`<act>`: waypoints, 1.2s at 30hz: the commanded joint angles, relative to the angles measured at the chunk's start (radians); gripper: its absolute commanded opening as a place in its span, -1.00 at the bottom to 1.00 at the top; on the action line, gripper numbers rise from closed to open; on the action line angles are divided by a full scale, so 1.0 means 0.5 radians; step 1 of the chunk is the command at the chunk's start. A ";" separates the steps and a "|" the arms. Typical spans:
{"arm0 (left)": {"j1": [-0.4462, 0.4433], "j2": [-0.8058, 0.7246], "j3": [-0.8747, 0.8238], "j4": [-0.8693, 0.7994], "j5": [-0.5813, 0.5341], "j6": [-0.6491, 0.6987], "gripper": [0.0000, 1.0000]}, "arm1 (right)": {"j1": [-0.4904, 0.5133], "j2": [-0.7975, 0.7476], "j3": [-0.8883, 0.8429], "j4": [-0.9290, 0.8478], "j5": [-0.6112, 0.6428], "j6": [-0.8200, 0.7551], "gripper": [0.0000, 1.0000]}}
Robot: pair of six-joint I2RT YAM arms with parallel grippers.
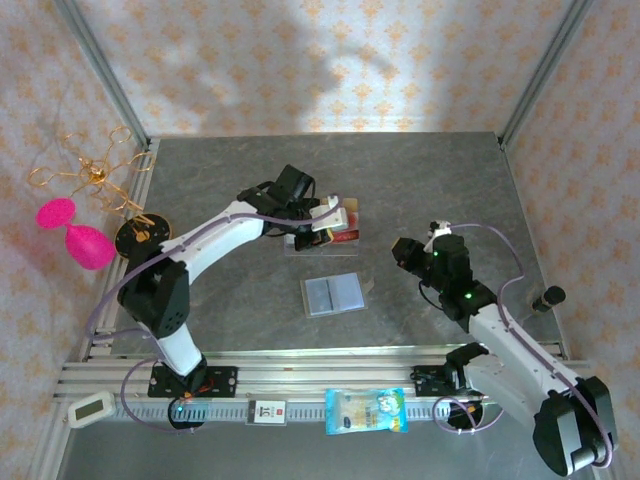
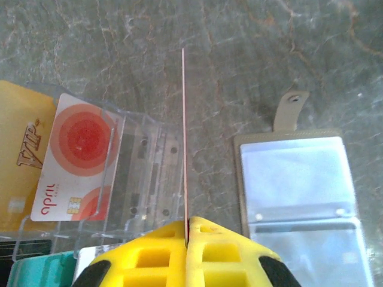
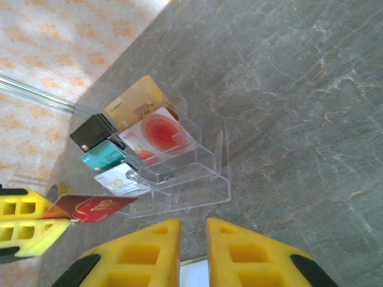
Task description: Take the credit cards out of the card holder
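Red card (image 3: 90,209) in left end effector (image 2: 187,226), between tray (image 2: 152,161), card holder (image 2: 296,179).

The card holder (image 1: 333,294) lies opened flat on the table, its pale blue-grey inside and clear pockets facing up (a tan snap tab (image 2: 291,110) juts from one edge). A red card (image 3: 90,209) is pinched edge-on in the left gripper (image 2: 187,230), between holder and clear tray (image 3: 209,173). The other credit cards (image 3: 128,146) (gold, red-and-white, teal, black, pale) stand in that tray's steps.
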 commanded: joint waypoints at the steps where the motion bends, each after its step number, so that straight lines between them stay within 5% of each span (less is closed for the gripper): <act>1: 0.067 0.108 0.163 -0.156 0.018 0.200 -1.00 | -0.016 0.042 0.065 0.001 -0.014 -0.067 -0.64; 13: 0.073 0.442 0.456 -0.234 -0.072 0.293 -1.00 | -0.026 0.174 0.141 0.011 0.040 -0.120 -0.65; 36: 0.053 0.630 0.606 -0.293 -0.159 0.265 -1.00 | -0.043 0.203 0.152 0.025 0.008 -0.119 -0.65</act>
